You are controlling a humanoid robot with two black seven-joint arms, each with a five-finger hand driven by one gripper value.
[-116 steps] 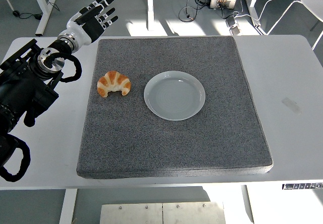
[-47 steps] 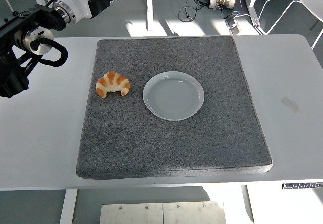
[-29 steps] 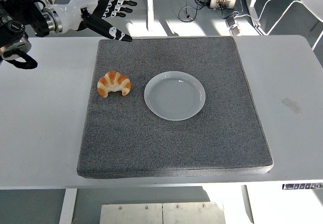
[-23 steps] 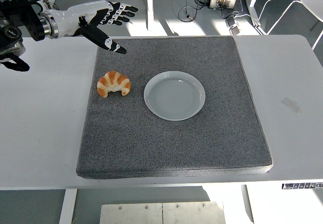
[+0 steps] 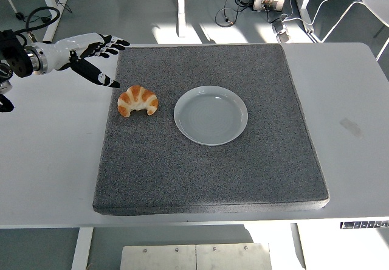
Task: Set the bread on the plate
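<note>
Moved: since half a second ago my left hand (image 5: 85, 52) has dropped lower and pulled back toward the left edge; it was over the mat's far left corner, now it sits just outside the mat's left side. Croissant and plate have not shifted.
Left hand: open wide, holding nothing. Fingers (image 5: 112, 42) point right toward the mat, thumb (image 5: 100, 76) angled down and right, its tip close to the croissant but not touching it.
Left arm: comes in from the left edge, white forearm shell showing, black joint behind it, over the bare table.
Right hand: not in view.
Croissant: (image 5: 137, 100) lies on the mat near its left side, curved, ends pointing toward the near edge, untouched, to the right of and nearer than my thumb tip.
Plate: (image 5: 211, 115) round, pale grey, nothing on it, lying flat near the middle of the mat, just right of the croissant with a small gap of mat between them.
Mat: (image 5: 213, 173) dark grey, square, flat on the table, covering most of its middle.
Table: (image 5: 48, 160) white, bare on both sides of the mat.
Task state: bread not yet on the plate.
</note>
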